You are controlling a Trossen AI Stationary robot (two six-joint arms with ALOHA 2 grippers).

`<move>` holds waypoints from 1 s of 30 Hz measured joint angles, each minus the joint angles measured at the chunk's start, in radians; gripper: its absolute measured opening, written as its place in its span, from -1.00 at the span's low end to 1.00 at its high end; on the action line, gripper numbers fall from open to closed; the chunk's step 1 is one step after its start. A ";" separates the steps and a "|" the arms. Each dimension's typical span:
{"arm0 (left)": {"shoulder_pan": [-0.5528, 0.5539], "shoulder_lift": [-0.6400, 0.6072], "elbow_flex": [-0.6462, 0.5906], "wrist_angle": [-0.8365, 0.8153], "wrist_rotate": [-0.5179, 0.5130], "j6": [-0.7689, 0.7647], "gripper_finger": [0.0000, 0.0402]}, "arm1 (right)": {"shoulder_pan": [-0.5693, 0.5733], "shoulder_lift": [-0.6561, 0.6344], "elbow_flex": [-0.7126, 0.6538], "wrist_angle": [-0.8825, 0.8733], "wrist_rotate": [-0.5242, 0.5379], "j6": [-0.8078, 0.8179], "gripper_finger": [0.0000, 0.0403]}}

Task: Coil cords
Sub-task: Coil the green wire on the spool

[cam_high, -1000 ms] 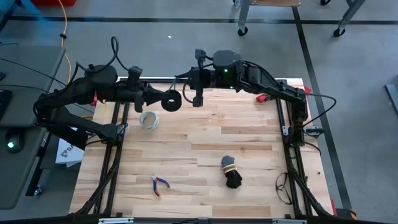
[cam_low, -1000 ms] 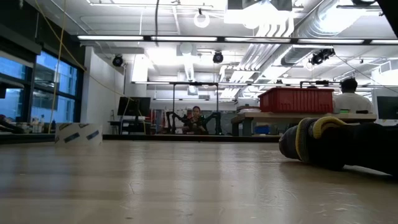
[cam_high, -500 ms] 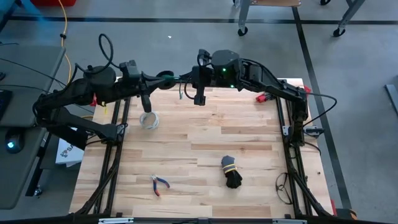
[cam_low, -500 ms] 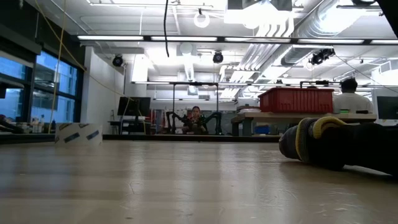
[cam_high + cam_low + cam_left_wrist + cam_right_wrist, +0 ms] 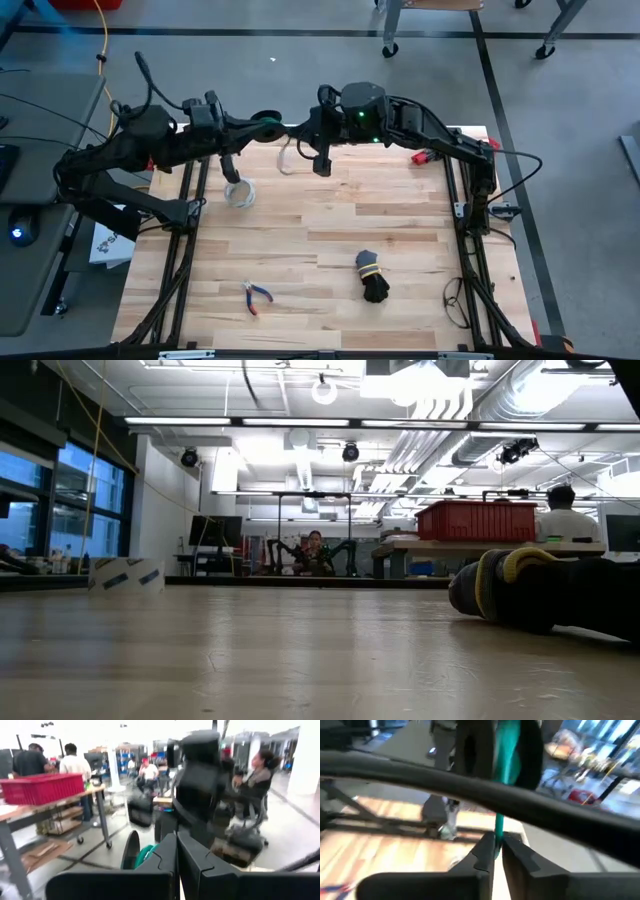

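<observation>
Looking past my right gripper [image 5: 494,851] in its wrist view, I see the fingers nearly together, pinched on the thin green tail of the cord [image 5: 499,827], which runs straight out from the fingertips to the dark coil further off. From above, that coil [image 5: 266,122] hangs in the air over the table's back edge, between the two grippers. My left gripper [image 5: 252,127] is clamped on the coil, fingers together; in the left wrist view the dark ring with green windings [image 5: 136,854] sits edge-on just beside the finger [image 5: 200,862]. The right gripper [image 5: 303,128] sits just to the right of the coil.

Near edge of the table [image 5: 330,300]: pliers [image 5: 256,294] with one red and one blue handle and the black bundle with yellow tie [image 5: 372,276]. Farther back, the pale ring [image 5: 239,193] lies on the wood under the left arm. Red clip [image 5: 424,157] near the back right corner.

No readable writing or brand that I can make out anywhere. People sit in the room beyond.
</observation>
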 joint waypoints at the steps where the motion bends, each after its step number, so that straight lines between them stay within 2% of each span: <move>1: -0.003 -0.001 0.002 0.008 0.000 0.000 -1.00 | 0.000 0.001 -0.001 -0.003 -0.018 0.018 -0.79; 6: -0.003 0.000 0.002 0.028 0.062 0.000 -1.00 | 0.000 0.002 -0.001 -0.032 -0.046 0.056 -0.51; 10: -0.003 -0.002 0.002 0.067 0.082 0.000 -1.00 | 0.000 0.002 -0.001 -0.048 -0.049 0.072 -0.39; 23: -0.004 -0.001 0.002 0.103 0.097 -0.008 -1.00 | 0.000 0.002 -0.002 -0.120 -0.047 -0.007 -0.37; 30: -0.024 -0.001 0.002 0.098 0.096 -0.008 -1.00 | -0.005 0.003 -0.002 -0.150 0.008 -0.045 -0.37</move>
